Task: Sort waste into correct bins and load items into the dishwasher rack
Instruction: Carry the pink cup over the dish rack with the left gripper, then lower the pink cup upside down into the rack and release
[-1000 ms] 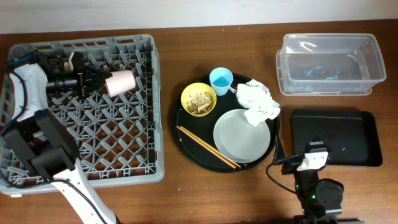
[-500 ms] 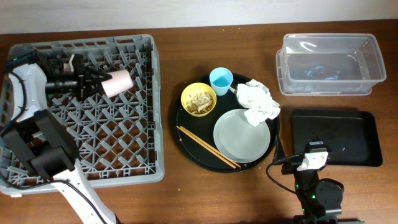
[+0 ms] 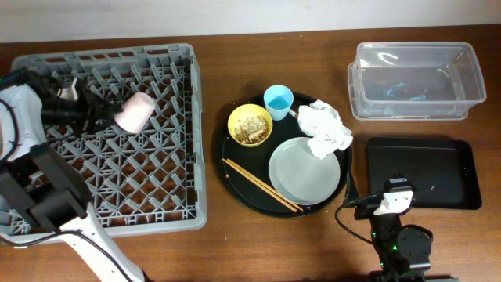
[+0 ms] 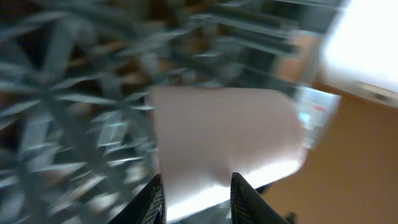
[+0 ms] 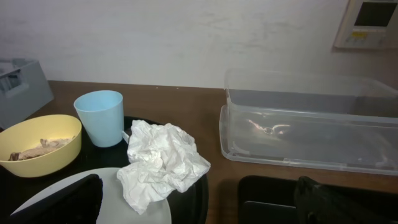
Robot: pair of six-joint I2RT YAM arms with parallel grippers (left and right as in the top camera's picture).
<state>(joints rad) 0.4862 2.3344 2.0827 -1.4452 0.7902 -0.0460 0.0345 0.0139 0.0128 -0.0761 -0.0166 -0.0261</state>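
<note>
Overhead, rack: the large square grey plastic crate with upright pegs (image 3: 117, 223) fills the 9 o'clock side of the table.
Overhead, left gripper (image 3: 106, 115): it is over the crate's 12 o'clock area, clamped on the small pink cup (image 3: 135, 113), which lies tilted on its side above the pegs.
Overhead, waiting items: on the large round black tray (image 3: 243, 196) are the yellow bowl (image 3: 233, 119) of beige food scraps (image 3: 250, 125), the small light-blue cup (image 3: 278, 101) at 12 o'clock, the crumpled white paper napkin (image 3: 325, 129) at 2, the pale grey round plate (image 3: 301, 176) at 5, and the thin brown wooden chopsticks (image 3: 262, 186) at 7.
Overhead, bins: the clear rectangular plastic tub (image 3: 470, 78) is at the table's 2 o'clock and the shallow black rectangular tray (image 3: 423, 172) at 4.
Left wrist: the view is badly blurred. The cup's wall sits between the two dark fingers (image 4: 155, 199) at 6 o'clock.
Right wrist: the right gripper (image 5: 199, 183) is spread wide and holds nothing, facing the napkin.
Risk: let go at this tilt, the cup would likely roll or wedge sideways between the pegs. A grasp near one end could also slip.
</note>
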